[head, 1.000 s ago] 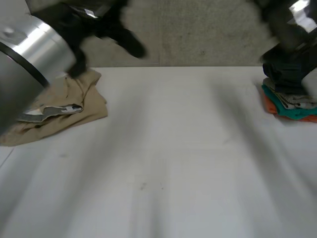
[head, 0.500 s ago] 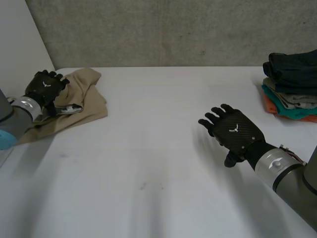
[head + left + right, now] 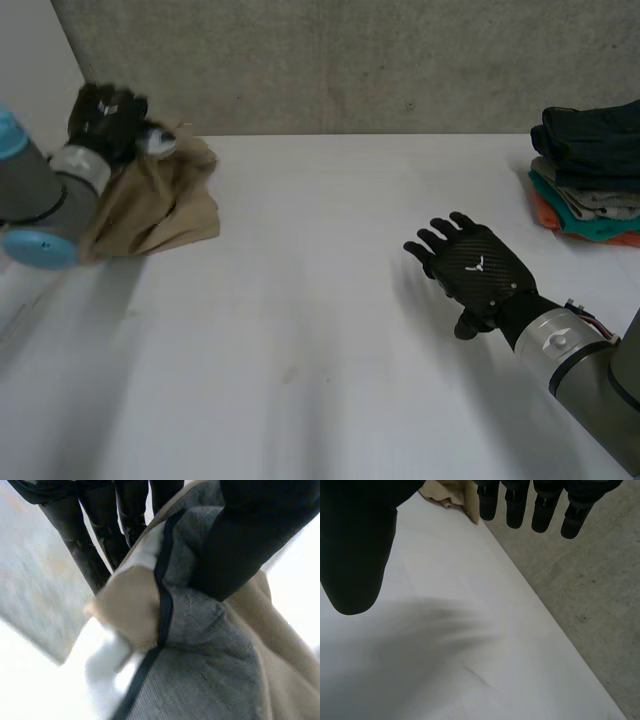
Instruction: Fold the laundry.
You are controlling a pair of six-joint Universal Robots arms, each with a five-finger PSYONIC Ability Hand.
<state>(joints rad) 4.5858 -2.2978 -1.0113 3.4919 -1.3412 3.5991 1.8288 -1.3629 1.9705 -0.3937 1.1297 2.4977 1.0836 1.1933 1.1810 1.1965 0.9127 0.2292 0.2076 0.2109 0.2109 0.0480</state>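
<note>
A tan garment [image 3: 160, 200] with a grey lining and black trim lies bunched at the table's far left. My left hand [image 3: 105, 115] is at its far upper edge, fingers curled into the cloth, and that edge is raised off the table. In the left wrist view the thumb [image 3: 260, 530] and fingers [image 3: 85, 545] pinch the garment [image 3: 210, 655] at its lined band. My right hand [image 3: 475, 270] hovers over the table's right middle, fingers spread and holding nothing. In the right wrist view its straight fingers [image 3: 520, 505] point toward the distant garment [image 3: 447, 492].
A stack of folded clothes [image 3: 590, 180], dark on top with teal and orange below, stands at the far right edge. The white table [image 3: 320, 350] stretches between the hands. A concrete wall [image 3: 350, 60] runs behind it.
My left hand has closed on the tan garment and pulled its upper edge up and back, bunching the cloth. The right hand has come down over the table.
</note>
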